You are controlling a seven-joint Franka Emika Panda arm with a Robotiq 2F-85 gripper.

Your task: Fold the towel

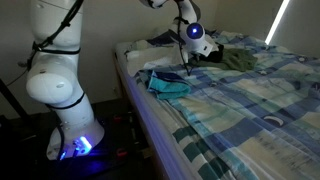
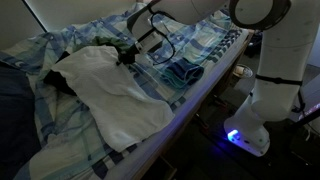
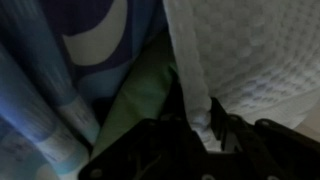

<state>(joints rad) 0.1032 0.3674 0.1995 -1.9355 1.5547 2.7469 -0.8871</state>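
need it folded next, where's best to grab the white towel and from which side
Probably the towel edge beside the olive garment, approached at a slant from the robot's side. In the wrist view that edge stands up as a narrow ridge that the jaws can straddle, while the rest lies spread over the bed.

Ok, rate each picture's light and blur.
Wrist view: dark, blurred, very close; only the towel shows texture, the gripper is a black shape. Both exterior views: dim, with blue glow at the robot base; a light strip glares in an exterior view.
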